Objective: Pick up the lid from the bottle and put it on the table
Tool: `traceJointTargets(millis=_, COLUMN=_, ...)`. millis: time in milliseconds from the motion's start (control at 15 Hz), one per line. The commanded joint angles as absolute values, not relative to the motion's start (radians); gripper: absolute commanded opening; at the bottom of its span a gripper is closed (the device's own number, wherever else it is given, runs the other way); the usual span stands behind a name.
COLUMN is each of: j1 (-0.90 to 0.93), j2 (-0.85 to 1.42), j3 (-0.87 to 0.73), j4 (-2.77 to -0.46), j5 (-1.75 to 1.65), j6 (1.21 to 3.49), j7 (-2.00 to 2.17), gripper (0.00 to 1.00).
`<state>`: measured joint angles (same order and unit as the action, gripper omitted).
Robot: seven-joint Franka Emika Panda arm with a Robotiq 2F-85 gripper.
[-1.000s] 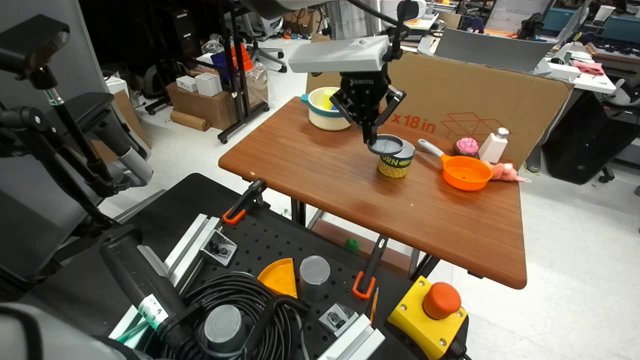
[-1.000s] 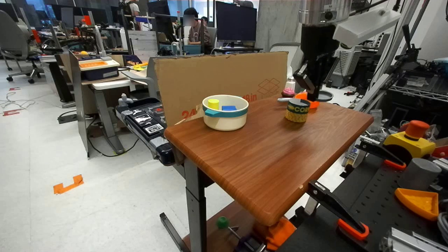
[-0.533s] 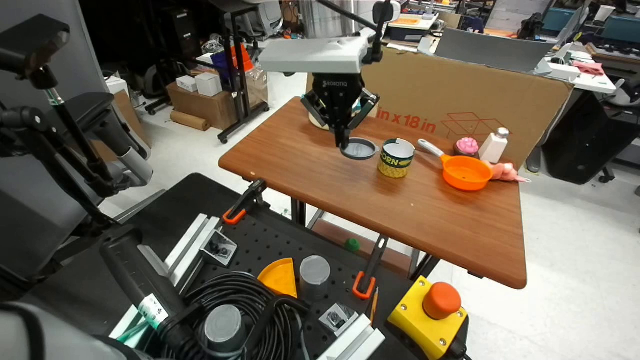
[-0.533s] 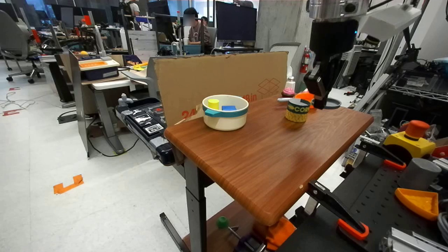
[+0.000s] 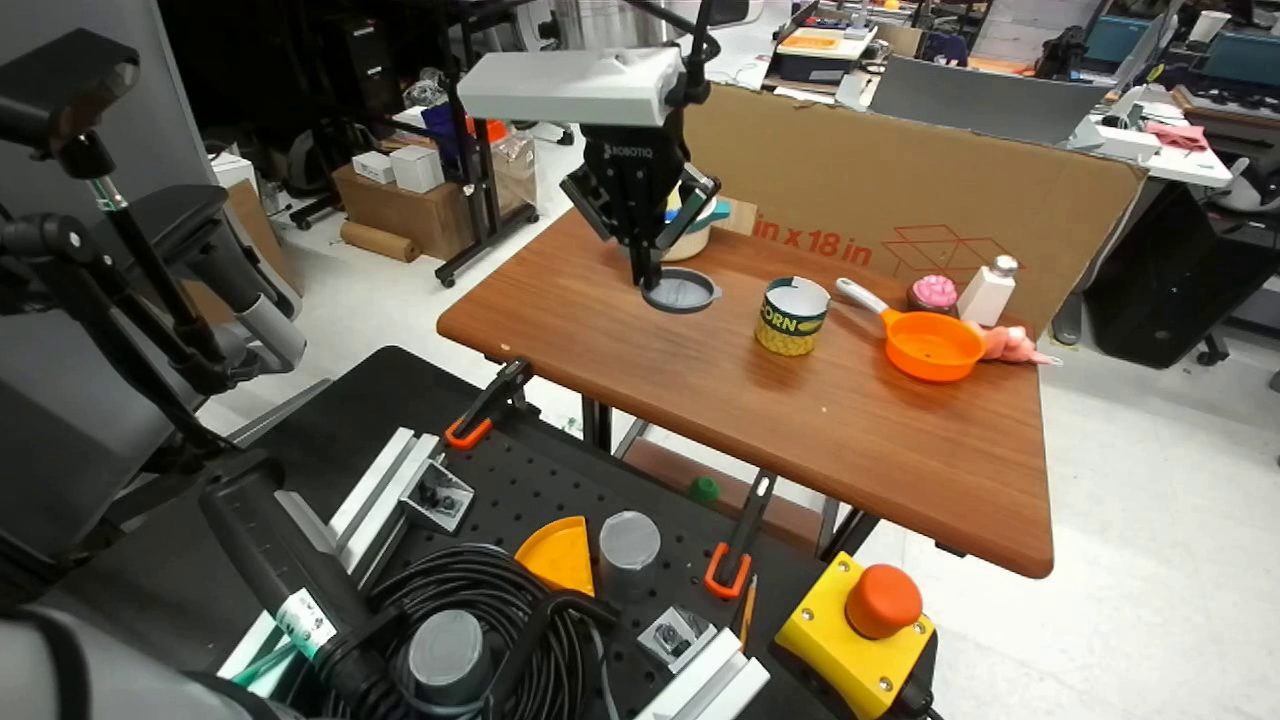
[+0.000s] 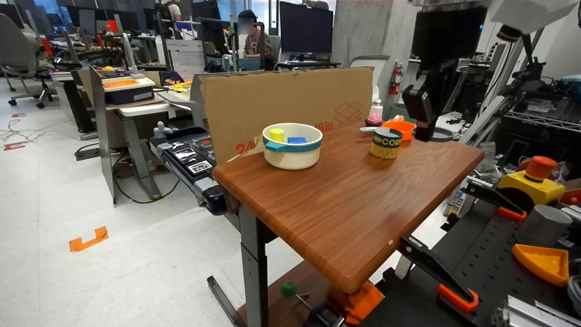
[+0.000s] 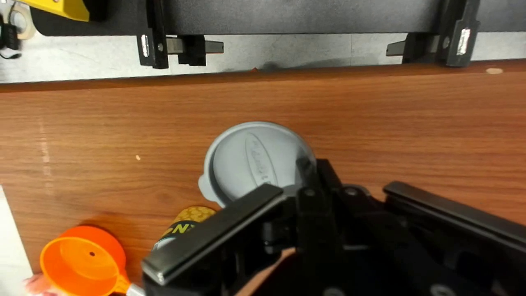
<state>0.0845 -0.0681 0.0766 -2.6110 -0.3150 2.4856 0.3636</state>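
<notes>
The lid, grey and round with a small tab, is pinched at its rim by my gripper. Both fingers meet on that edge, and the rest of the lid sticks out to one side, roughly level. In an exterior view the lid hangs over the table, to the left of the bottle. The bottle, a short corn-labelled can, stands upright with its top uncovered. From another exterior view the lid shows partly behind my gripper, low over the tabletop's far right part.
An orange pan lies right of the bottle, close to a cupcake and a white shaker. A cream pot with a teal band stands at one end. Cardboard lines the back edge. Clamps grip the front edge.
My gripper has carried the lid away from above the bottle, leftward in one exterior picture and rightward in another. The bottle has stayed in place, and the grip on the lid is the same.
</notes>
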Motion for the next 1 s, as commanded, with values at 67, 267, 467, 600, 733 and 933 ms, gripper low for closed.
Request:
traceJointTargets(millis=67, j1=0.061, j2=-0.033, j3=0.085, j4=-2.571, j5=-0.352, j6=2.477, j7=0.408, gripper=0.01)
traceJointTargets(millis=267, j1=0.059, j2=0.015, j3=0.083, j4=-2.551, j5=-0.409, j6=2.477, j7=0.443, gripper=0.01)
traceJointTargets(millis=467, j1=0.068, j2=0.077, j3=0.070, j4=-2.535, j5=-0.494, j6=2.483, j7=0.497, gripper=0.01)
traceJointTargets(millis=600, j1=0.079, j2=0.115, j3=0.060, j4=-2.518, j5=-0.529, j6=2.473, j7=0.516, gripper=0.01)
traceJointTargets(millis=733, j1=0.090, j2=0.145, j3=0.050, j4=-2.504, j5=-0.544, j6=2.469, j7=0.506, gripper=0.01)
traceJointTargets(millis=933, j1=0.103, j2=0.180, j3=0.036, j4=-2.483, j5=-0.555, j6=2.472, j7=0.497, gripper=0.01)
